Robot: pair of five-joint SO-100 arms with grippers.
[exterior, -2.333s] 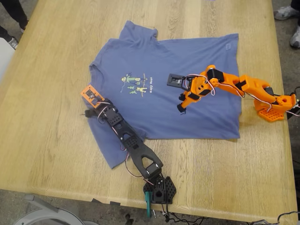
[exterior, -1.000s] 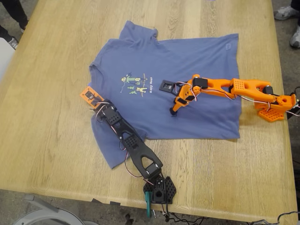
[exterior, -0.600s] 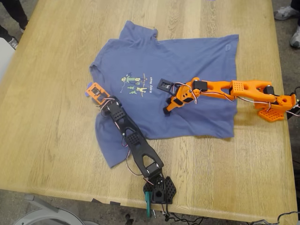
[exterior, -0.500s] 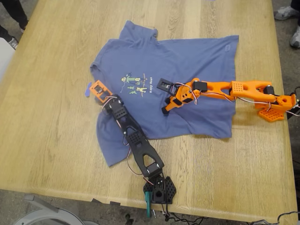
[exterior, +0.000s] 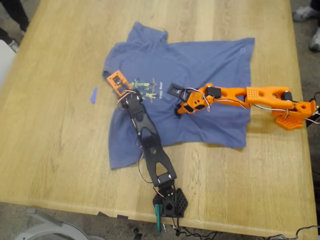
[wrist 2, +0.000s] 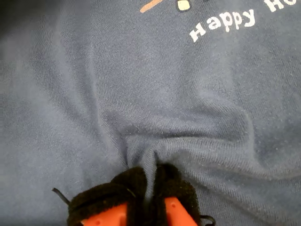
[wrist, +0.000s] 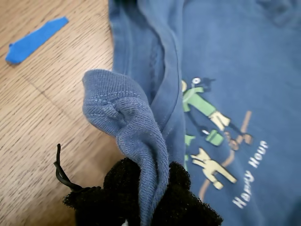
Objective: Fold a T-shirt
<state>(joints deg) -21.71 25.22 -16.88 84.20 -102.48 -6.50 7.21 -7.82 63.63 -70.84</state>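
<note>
The slate-blue T-shirt (exterior: pixel 200 65) lies flat on the wooden table (exterior: pixel 50 140), print up. My first gripper (exterior: pixel 123 93), on the black arm, is shut on the sleeve's hem (wrist: pixel 117 113) and holds that bunched fabric over the shirt beside the cartoon print (wrist: pixel 207 117). Its black padded jaws (wrist: pixel 150 188) clamp the cloth. My second gripper (exterior: pixel 179 109), on the orange arm, is shut on a pinched ridge of chest fabric (wrist 2: pixel 155 141) just below the white lettering (wrist 2: pixel 225 23). Its black-padded orange jaws (wrist 2: pixel 148 186) press down on the shirt.
A strip of blue tape (exterior: pixel 93 95) lies on bare wood at the exterior view's left of the shirt; it also shows in the first wrist view (wrist: pixel 35 40). The black arm's base (exterior: pixel 170 202) stands at the near edge, the orange base (exterior: pixel 292 117) at the right. Shoes (exterior: pixel 315 39) show beyond the table.
My first gripper has carried the sleeve up and toward the exterior view's right, over the shirt, uncovering the blue tape. My second gripper reached left, lowered and pinched the chest fabric, dragging it slightly.
</note>
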